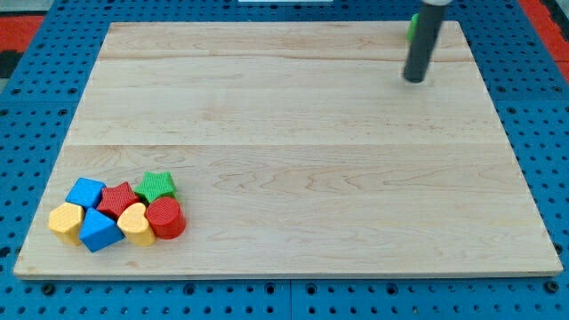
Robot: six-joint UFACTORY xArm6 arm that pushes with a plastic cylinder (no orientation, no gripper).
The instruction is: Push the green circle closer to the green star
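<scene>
The green circle (pixel 412 27) sits at the board's top right corner, almost wholly hidden behind my rod; only a sliver shows at the rod's left edge. My tip (pixel 414 79) rests on the board just below the circle. The green star (pixel 156 186) lies at the bottom left, at the upper right of a tight cluster of blocks, far from my tip.
The cluster holds a red star (pixel 116 198), a red cylinder (pixel 165 218), a yellow heart (pixel 136 223), two blue blocks (pixel 85 191) (pixel 99 230) and a yellow block (pixel 65 220). The wooden board (pixel 293 142) lies on a blue pegboard.
</scene>
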